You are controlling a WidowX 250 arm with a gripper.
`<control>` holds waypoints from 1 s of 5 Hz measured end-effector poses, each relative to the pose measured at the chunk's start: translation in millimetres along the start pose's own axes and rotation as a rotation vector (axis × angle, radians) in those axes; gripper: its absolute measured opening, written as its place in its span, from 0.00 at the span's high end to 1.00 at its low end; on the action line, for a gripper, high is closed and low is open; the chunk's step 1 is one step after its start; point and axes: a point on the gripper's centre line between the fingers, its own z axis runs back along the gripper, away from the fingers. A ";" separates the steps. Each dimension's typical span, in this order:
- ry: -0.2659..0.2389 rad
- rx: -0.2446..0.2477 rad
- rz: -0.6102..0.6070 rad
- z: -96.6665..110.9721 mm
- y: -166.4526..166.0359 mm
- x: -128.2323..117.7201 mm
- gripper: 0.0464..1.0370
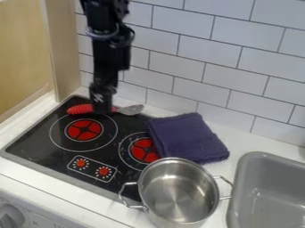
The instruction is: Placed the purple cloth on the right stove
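Observation:
The black gripper [103, 102] hangs from the top left over the back of the stove [37, 148], above the left burner [84, 129]. It stands well to the left of the cloth, apart from it. Folded into a thick pad, the purple cloth [188, 137] lies mostly on the white counter beside the stove. Its left edge reaches over the stove's right side, covering the right part of the right burner [143, 150], whose red centre is largely visible.
A metal pot [177, 191] with two side handles stands in front of the cloth, at the stove's right front corner. A spoon with a red handle [79, 109] lies along the stove's back edge, partly behind the gripper. A grey sink [269, 191] is at the right; a tiled wall rises behind.

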 end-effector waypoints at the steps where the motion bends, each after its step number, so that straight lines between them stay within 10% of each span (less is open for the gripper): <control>1: -0.012 -0.008 -0.002 -0.3 -9.2 24.5 0.04; 2: 0.016 -0.066 -0.045 -11.1 -20.5 46.8 0.04; 5: 0.019 -0.039 -0.174 -22.3 -12.6 102.4 0.04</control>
